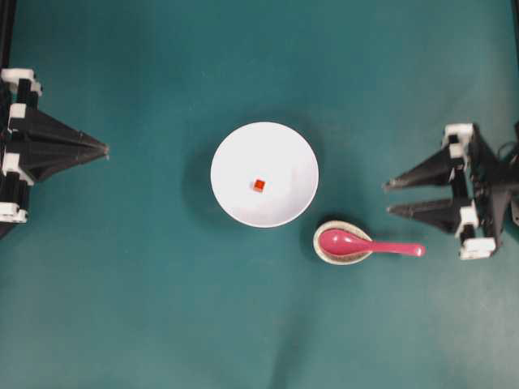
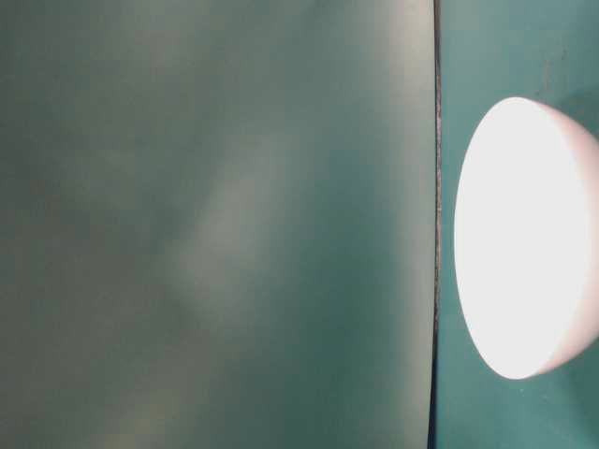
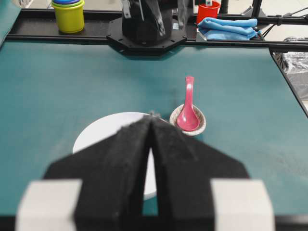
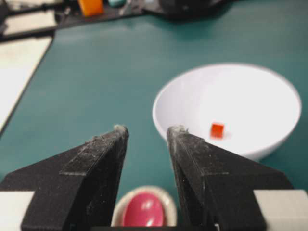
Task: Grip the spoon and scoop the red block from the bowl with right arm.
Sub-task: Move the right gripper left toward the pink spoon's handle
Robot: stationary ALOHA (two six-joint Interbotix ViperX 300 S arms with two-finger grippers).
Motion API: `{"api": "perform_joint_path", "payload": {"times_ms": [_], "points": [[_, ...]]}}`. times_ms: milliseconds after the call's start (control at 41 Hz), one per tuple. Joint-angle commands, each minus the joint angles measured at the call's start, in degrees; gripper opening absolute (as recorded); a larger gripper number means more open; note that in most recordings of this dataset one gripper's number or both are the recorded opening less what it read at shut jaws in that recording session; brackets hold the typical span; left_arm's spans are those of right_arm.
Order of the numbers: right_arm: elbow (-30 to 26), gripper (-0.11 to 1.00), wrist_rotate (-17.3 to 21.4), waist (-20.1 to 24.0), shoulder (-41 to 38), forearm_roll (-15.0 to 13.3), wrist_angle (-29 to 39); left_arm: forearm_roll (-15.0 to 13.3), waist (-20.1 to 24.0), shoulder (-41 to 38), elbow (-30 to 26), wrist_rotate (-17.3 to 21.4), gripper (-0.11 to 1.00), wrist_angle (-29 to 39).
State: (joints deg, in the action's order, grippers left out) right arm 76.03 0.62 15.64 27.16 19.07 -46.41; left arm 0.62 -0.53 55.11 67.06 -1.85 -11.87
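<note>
Closest to me the right arm's jaws stand apart and empty above the spoon, whose scoop rests in a small speckled dish beside the bowl holding the red block, handle offered for gripping, I judge.

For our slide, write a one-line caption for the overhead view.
Open right gripper moves toward the spoon in its dish; red block sits in the bowl.
</note>
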Motion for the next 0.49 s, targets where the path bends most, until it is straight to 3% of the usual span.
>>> {"api": "perform_joint_path", "payload": {"times_ms": [0,269,391,464], "points": [[-0.2,0.47,-0.1,4.0,-3.8,4.4,-4.9,0.2,-0.2,-0.4,-1.4,0.0,0.0,-0.3],[1.8,0.47,-0.1,19.1,-13.7,23.7,-12.9,0.2,-0.2,-0.4,-1.3,0.0,0.0,-0.4],[1.7,0.47,-0.1,24.4,-16.3,28.8,-13.1,0.2,-0.2,-0.2,-1.3,0.0,0.0,0.3],[1.5,0.47,-0.1,26.4,-17.6,30.2,-13.0,0.2,-0.2,-0.1,-1.4,0.0,0.0,0.8]]}}
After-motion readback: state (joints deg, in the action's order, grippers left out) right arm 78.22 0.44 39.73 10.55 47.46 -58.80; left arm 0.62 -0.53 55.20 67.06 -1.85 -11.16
